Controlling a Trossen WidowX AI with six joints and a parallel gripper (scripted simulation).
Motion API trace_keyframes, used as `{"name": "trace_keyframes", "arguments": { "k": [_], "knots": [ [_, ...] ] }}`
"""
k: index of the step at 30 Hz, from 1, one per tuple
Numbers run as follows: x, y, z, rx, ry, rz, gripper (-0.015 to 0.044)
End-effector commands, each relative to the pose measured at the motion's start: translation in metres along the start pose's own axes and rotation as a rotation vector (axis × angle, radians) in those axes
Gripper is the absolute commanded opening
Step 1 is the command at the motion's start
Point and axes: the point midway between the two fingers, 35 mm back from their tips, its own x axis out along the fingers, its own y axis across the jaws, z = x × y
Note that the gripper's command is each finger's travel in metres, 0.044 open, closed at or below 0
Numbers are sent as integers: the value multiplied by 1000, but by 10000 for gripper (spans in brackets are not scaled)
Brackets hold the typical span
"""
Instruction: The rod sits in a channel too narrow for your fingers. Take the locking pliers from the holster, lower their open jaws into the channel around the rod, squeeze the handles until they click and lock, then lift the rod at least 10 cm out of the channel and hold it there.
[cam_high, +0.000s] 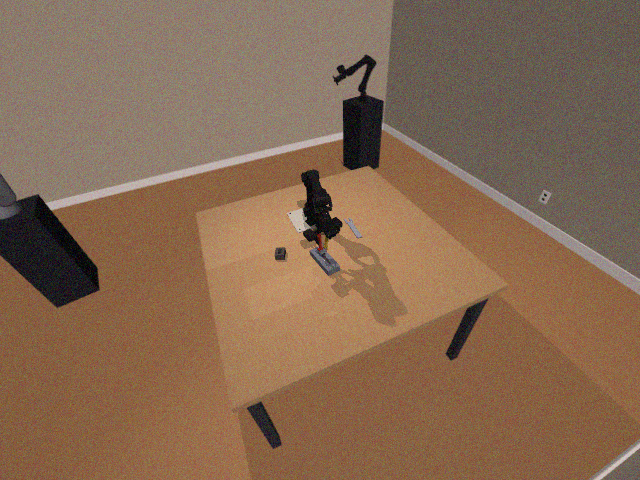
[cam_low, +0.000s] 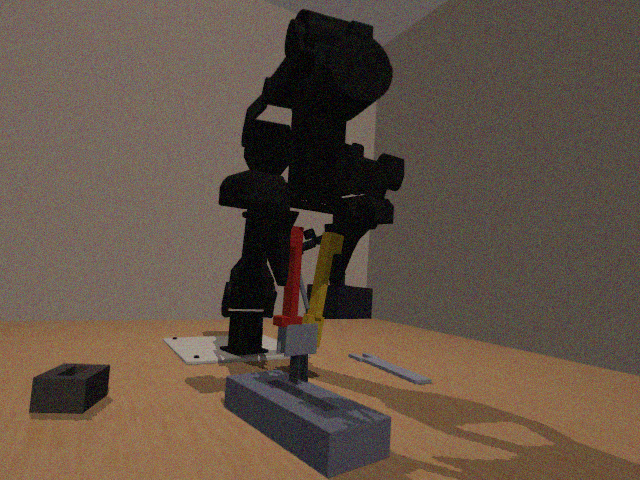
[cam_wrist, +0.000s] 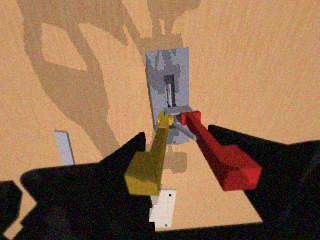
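Leaving the dark holster (cam_high: 280, 254) (cam_low: 56, 395) alone at far left; next, best to line up over the grey channel block (cam_high: 330, 267) (cam_low: 356, 444) (cam_wrist: 180, 65), straddle the rod (cam_wrist: 169, 95) lying in its slot, and lower straight before squeezing (tilt risks jamming). Farther right, locking pliers (cam_high: 320, 242) (cam_low: 295, 279) (cam_wrist: 235, 167) upright, gripped by spread handles in the widely parted gripper (cam_high: 323, 237) (cam_low: 310, 291) (cam_wrist: 176, 132), apparently unlocked.
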Motion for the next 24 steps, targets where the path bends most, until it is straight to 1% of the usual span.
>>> {"name": "trace_keyframes", "arguments": {
  "k": [1, 24],
  "knots": [
    [-4, 0, 2, 3, -8, -1, 316],
    [2, 0, -1, 3, -8, -1, 316]
  ]
}}
